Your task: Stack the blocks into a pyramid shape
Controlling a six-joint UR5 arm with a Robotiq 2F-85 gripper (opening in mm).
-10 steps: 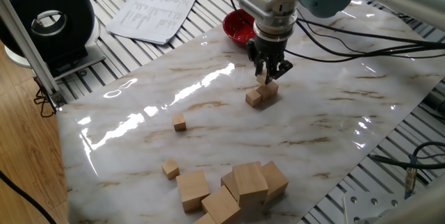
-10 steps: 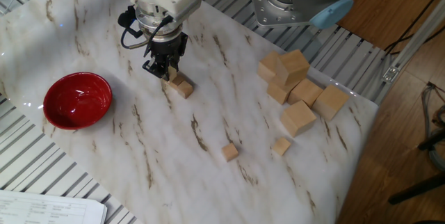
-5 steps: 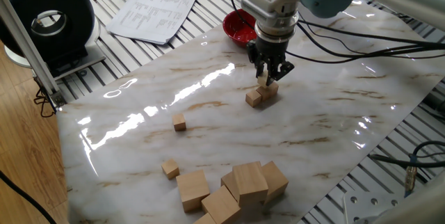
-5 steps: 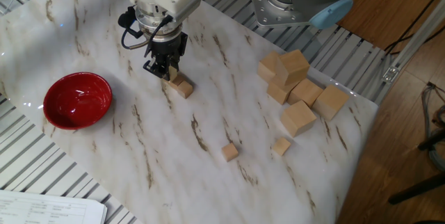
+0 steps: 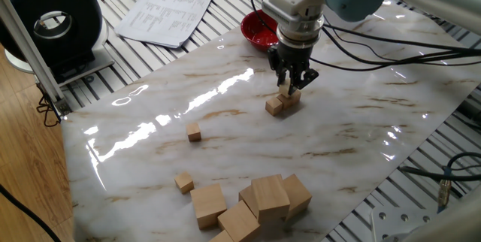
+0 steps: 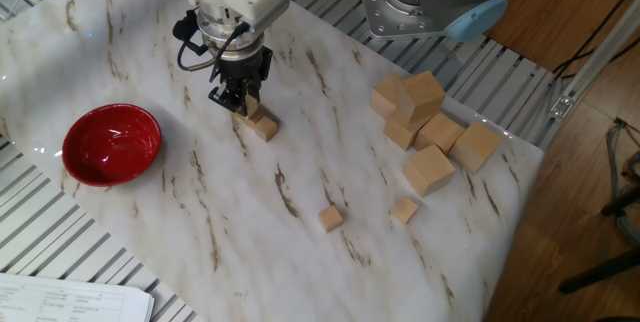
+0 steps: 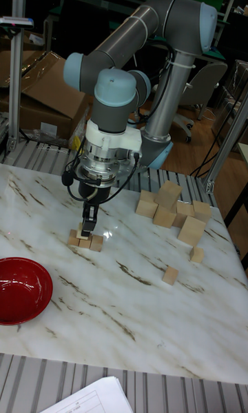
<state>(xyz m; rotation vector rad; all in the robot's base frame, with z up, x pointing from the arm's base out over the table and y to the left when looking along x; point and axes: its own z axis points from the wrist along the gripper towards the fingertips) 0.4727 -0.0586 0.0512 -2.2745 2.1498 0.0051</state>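
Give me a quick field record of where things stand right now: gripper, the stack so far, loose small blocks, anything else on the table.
gripper: just above the base row, shut on a small block
held block: between the fingers, over the row
base row: three small blocks side by side
loose small blocks: two, and
large cubes: cluster at the table edge
red bowl: beside the build
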